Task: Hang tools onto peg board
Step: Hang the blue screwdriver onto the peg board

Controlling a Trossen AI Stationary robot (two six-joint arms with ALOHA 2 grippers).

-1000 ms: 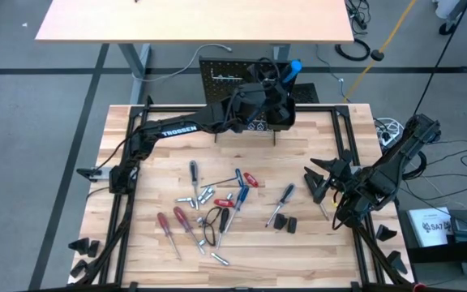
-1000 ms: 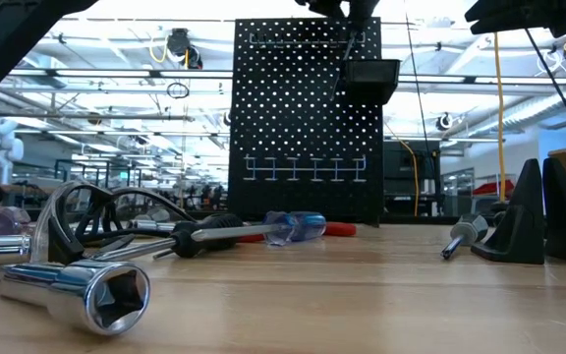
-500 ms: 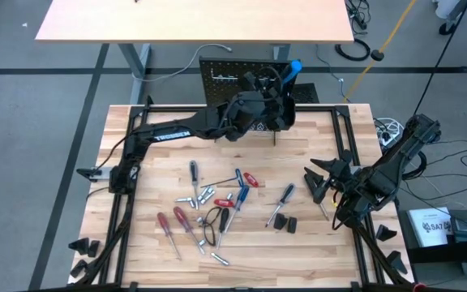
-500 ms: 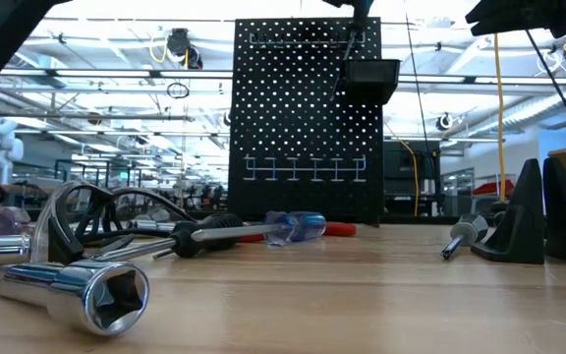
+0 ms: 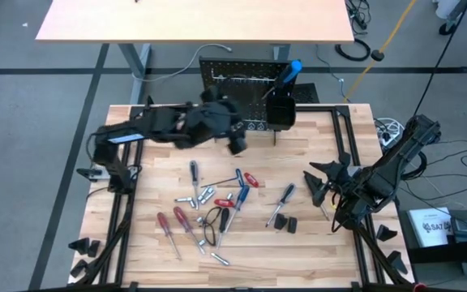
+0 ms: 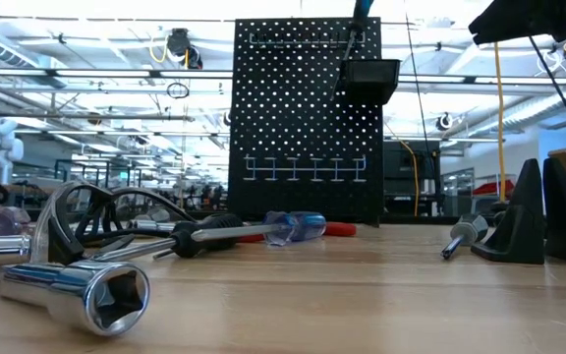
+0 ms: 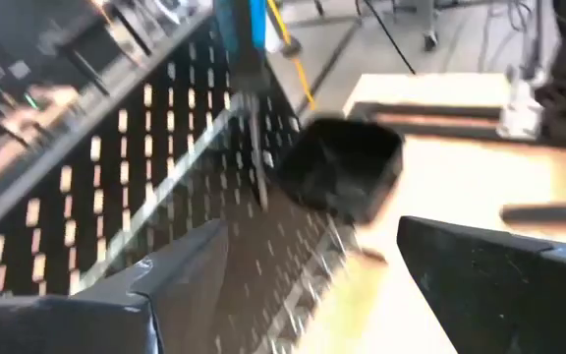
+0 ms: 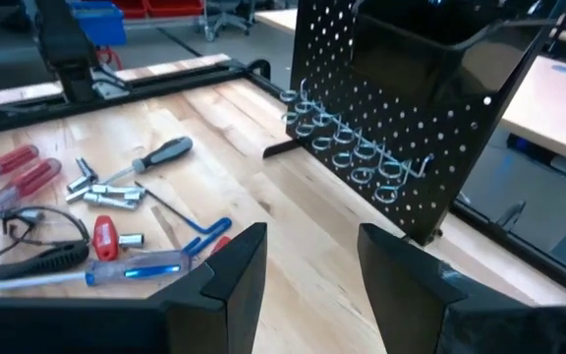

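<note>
Reach for the next tool with jaws apart

The tools (image 5: 217,207) lie mid-table, well clear of the peg board (image 5: 242,81) at the far edge (one blue-handled driver already hanging on it beside the bin). Left gripper (image 5: 237,144), jaws apart and empty, sits between; align along a handle. Right gripper (image 5: 321,180) waits half-open near the right edge.
</note>
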